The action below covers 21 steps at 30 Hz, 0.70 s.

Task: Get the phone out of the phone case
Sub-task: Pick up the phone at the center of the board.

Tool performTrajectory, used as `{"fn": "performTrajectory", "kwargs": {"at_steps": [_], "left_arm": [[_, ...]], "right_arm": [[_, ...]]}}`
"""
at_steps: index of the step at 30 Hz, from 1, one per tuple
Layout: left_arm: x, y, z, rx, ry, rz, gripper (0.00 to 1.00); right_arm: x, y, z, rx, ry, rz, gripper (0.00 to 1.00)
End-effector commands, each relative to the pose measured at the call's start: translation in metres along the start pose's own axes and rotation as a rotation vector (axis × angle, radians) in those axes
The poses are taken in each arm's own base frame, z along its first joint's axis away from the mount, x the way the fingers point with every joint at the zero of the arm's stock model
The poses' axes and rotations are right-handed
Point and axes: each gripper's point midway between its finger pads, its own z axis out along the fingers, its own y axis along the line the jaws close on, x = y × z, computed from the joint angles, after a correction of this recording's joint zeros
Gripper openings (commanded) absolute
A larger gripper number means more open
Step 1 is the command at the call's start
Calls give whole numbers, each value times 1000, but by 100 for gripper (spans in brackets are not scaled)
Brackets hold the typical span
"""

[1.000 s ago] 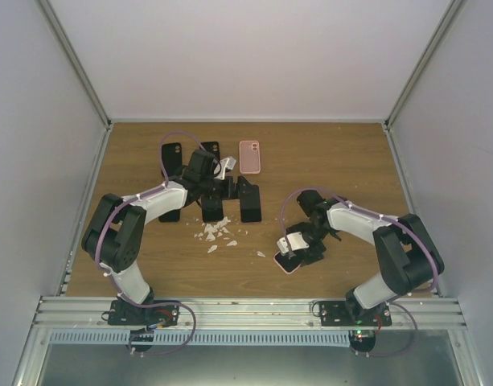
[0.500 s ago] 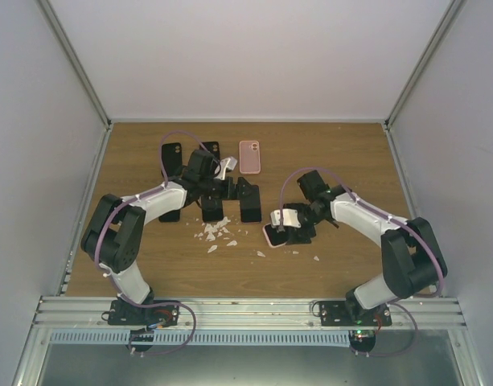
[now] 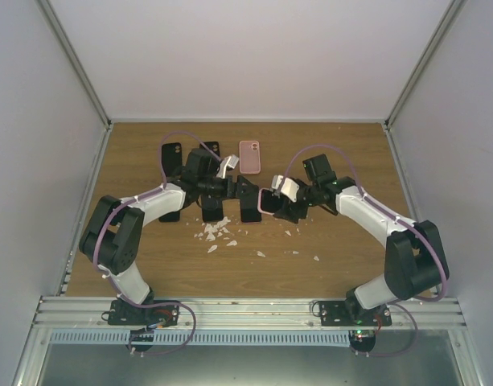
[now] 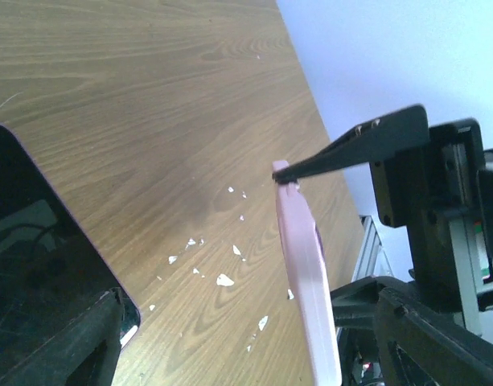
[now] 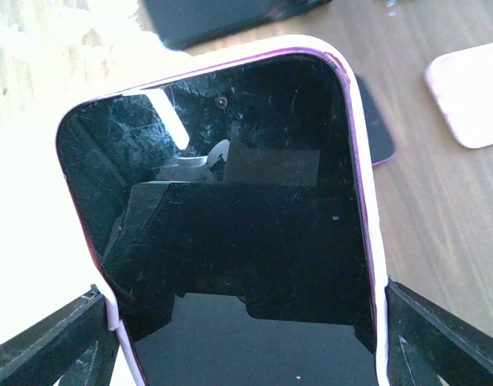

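**Ana:** Where is the phone (image 5: 230, 217)?

**Ben:** Lifted off the surface (image 3: 343, 157), near the middle, and seated in its pink case (image 5: 367, 225). The right claw (image 3: 274, 203) is clamped across the case's two long sides, with the screen facing its own camera.

**Ana:** And the left claw (image 3: 236, 186)?

**Ben:** Its jaws stand wide and hold nothing. The case sits edge-on between them, and I see no contact.

**Ana:** How should it peel?

**Ben:** I'd pinch the free top corner of the case lip, not the glass, and roll it back. The right claw squeezes the lower sides, so only the far end can flex. Go slowly, because a hard tug could twist the phone out of the clamp.

**Ana:** Is there room to move?

**Ben:** It's tight underneath. Black slabs (image 3: 250, 207), phones or cases, lie just below the two claws. A spare pink case (image 3: 249, 157) lies behind them, and white chips (image 3: 218, 233) in front. There is open wood to the right and toward the bases. The side walls are well apart.
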Motion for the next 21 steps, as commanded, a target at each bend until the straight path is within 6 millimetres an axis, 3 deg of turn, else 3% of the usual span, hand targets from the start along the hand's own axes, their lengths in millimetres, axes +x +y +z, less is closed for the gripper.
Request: {"fn": "performTrajectory", "kwargs": {"at_steps": [1,6,13,21], "left_arm": [[-8,-21,-3,68,-27,49,84],[-6,-27,0,79,-22,56,82],[-6,-40,11,97,-5,80,73],[-9,-41,17,75,-8,82,53]], "right_arm": [[-44,-31,-23,108,-143,113,64],[-51,-45,-28,159,-156,171,64],[-61,-46,-34,166,-196,208,64],[-63,-50,-35,191,-193,227,64]]}}
